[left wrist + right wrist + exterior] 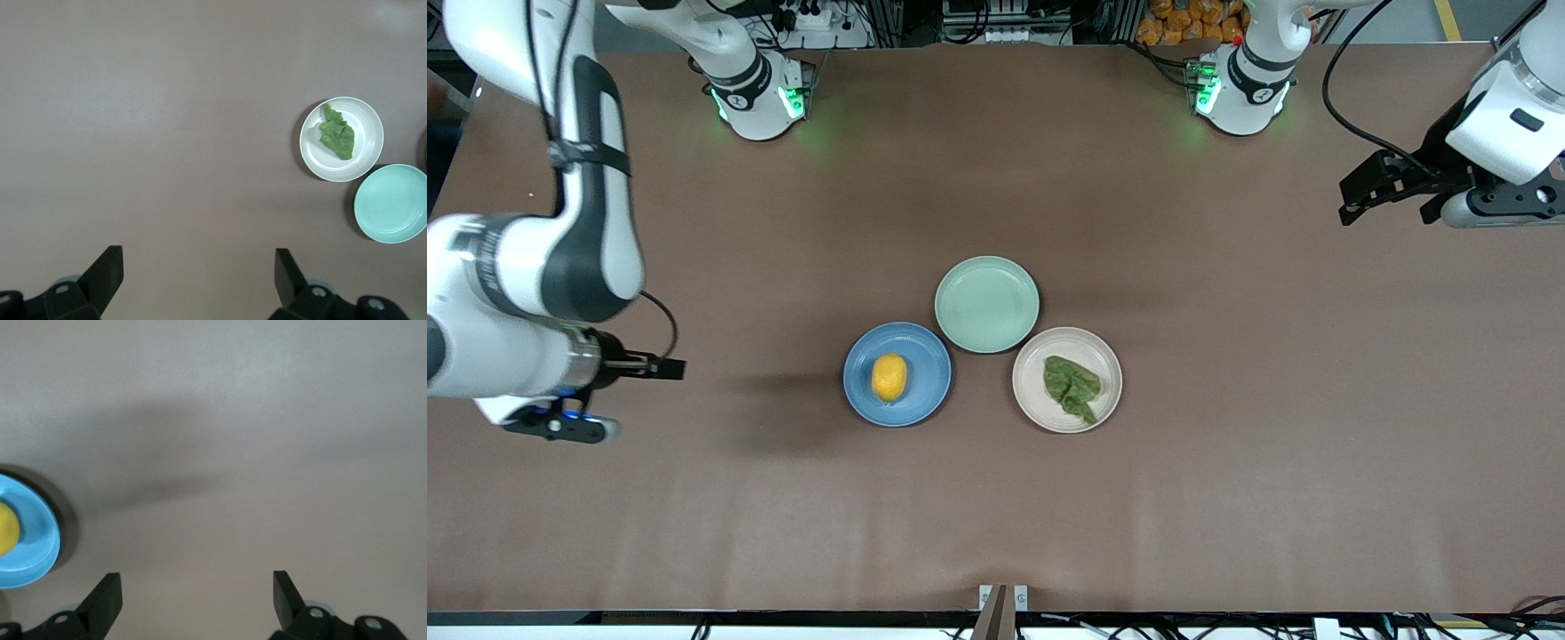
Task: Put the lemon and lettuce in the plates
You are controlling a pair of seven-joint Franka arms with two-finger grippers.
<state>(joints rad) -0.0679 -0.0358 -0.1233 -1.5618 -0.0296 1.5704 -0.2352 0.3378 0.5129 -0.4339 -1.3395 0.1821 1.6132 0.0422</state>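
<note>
Lemon (889,377) sits in the blue plate (925,400), roughly centred, long axis running toward and away from the front camera. Lettuce (1073,387) lies in the beige-cream plate (1040,404), a crumpled leaf around the plate's middle. Mint-green plate (987,304) holds nothing and sits farther from the front camera than the other two, between them, its rim just beside both. Blue plate is toward the right arm's end of the brown surface (1227,489), cream plate toward the left arm's end.

Right gripper (560,425) hangs over bare surface well apart from the blue plate, toward its own end. Jaws spread wide, gripping nothing; right wrist view shows both fingertips (107,600) apart, with the blue plate and lemon at the frame edge.

Left gripper (1392,191) is up over bare surface near its end, well apart from the plates. Jaws released, nothing between them; left wrist view shows fingertips (110,267) spread, with the cream plate, lettuce and mint-green plate in sight.
</note>
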